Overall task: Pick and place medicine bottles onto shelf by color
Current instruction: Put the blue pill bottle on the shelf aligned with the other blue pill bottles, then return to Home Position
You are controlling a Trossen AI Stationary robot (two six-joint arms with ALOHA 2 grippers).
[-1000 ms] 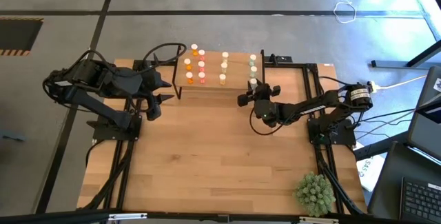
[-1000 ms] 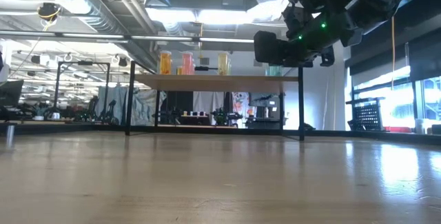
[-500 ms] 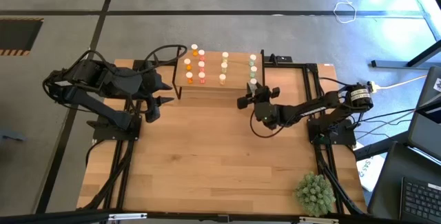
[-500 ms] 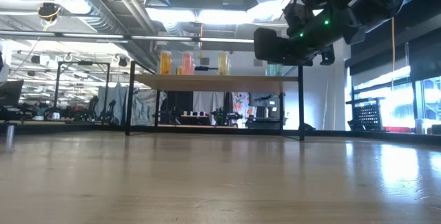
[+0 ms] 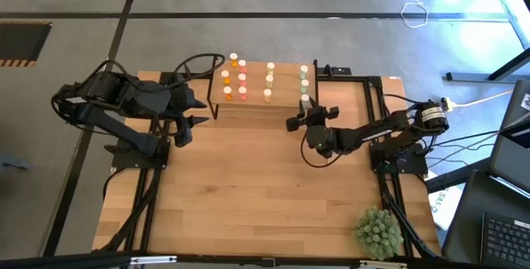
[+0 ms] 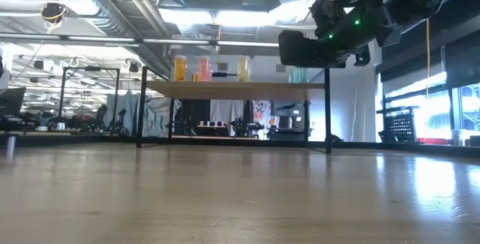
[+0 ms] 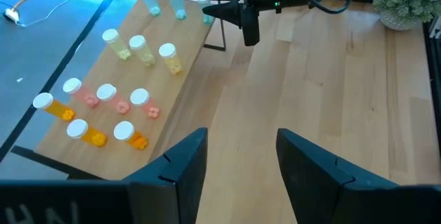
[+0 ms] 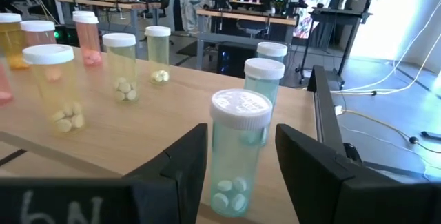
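We take the shelf (image 5: pixel 263 87) as our landmark: a small light-wood board on thin black legs, standing at the far edge of the surface (image 5: pixel 257 194). On it we see the medicine bottles (image 7: pixel 138 45) upright in four colour groups: orange ones (image 7: pixel 83 133) at one end, then red-pink (image 7: pixel 103 96), pale yellow (image 7: pixel 141 50), and pale green (image 7: pixel 176 2) at the other end.

Our right gripper (image 5: pixel 308 118) hangs just in front of the green end of the shelf, raised above the surface at about shelf height. Its jaws stand open around the nearest green bottle; in the right wrist view the bottle (image 8: pixel 238 151) stands upright at the board's front edge, between the fingertips (image 8: pixel 313 158), with small white pills at its bottom. Two more green bottles stand behind it.

Our left gripper (image 5: pixel 197 109) waits beside the orange end of the shelf, off the board. Its jaws are also parted, but empty.

A spiky green plant ball (image 5: pixel 378 232) sits on the near right corner of the surface, well apart from the shelf.
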